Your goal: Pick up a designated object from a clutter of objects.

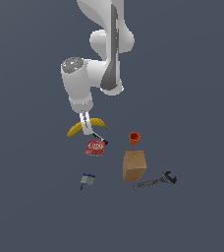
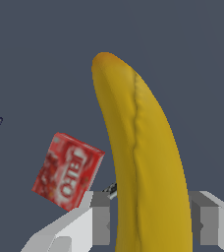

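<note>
GRIP: fingers (image 2: 153, 224) closed around curved yellow banana (image 2: 143, 162), apparently lifted | LOCATION: above red flat packet (image 1: 95, 147) | RISK: long fruit may pivot or slip; grasp looks off-centre.

The gripper (image 1: 86, 125) points straight down with its jaws closed across the middle of the yellow banana (image 1: 76, 129) — the fruit's two ends stick out to either side of them. Just below the jaws lies the red packet (image 1: 95, 147), with the black marker (image 1: 100, 139) between. Further off sit the orange cup (image 1: 134, 138), cardboard box (image 1: 134, 166), dark wrench (image 1: 156, 181) and small grey-blue tool (image 1: 87, 180).
</note>
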Available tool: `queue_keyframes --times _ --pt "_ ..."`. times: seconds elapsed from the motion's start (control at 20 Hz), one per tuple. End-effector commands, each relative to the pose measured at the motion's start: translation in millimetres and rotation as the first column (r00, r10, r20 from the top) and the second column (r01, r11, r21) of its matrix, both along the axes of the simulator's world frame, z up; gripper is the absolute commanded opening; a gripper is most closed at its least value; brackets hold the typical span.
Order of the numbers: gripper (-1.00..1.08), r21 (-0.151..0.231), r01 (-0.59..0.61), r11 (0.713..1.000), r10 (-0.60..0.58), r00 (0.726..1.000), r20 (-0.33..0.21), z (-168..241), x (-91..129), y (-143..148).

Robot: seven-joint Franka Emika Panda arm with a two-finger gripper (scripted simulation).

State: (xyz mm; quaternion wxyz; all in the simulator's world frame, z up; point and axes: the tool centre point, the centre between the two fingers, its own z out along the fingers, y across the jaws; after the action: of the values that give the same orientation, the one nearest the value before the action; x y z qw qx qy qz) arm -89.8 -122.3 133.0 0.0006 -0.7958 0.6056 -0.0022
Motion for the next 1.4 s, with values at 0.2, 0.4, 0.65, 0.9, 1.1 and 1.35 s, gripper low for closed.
queue_keyframes --times 0.2,0.4,0.65,0.9,1.1,1.35 --pt "-1.0 -0.003 0.001 1.0 -0.001 1.0 0.0 60 8 1" --pt "-1.0 -0.003 0.002 1.0 -0.002 1.0 -0.002 96 13 3" --pt "-1.0 -0.002 0.001 1.0 -0.001 1.0 -0.003 142 20 5" --pt "-1.0 0.0 0.001 1.0 -0.001 1.0 -0.003 179 26 6" --pt "-1.0 0.0 0.0 1.0 0.0 1.0 -0.004 200 31 7" --pt "-1.0 0.001 0.0 1.0 0.0 1.0 -0.004 216 34 8"
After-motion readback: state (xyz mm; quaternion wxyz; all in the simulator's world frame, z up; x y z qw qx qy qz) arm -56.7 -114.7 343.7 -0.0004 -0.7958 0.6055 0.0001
